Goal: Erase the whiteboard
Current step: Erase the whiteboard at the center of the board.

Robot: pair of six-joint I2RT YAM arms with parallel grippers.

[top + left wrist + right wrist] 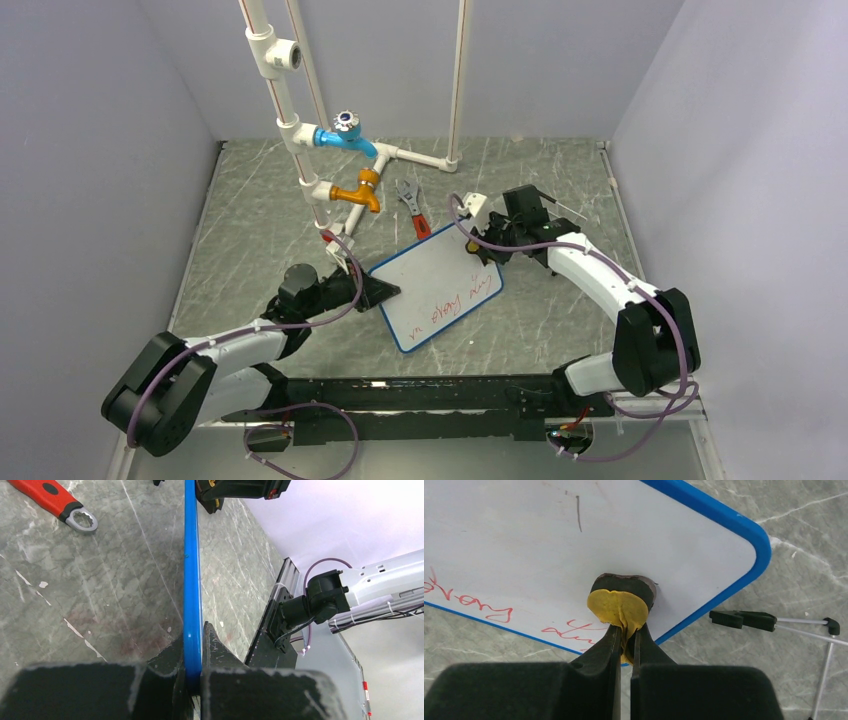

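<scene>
right wrist view: yellow eraser (619, 607) touches the whiteboard (524, 540) face.

Top view high overhead, facing down; wrist views close, low (all share whiteboard (436, 288)).
</scene>
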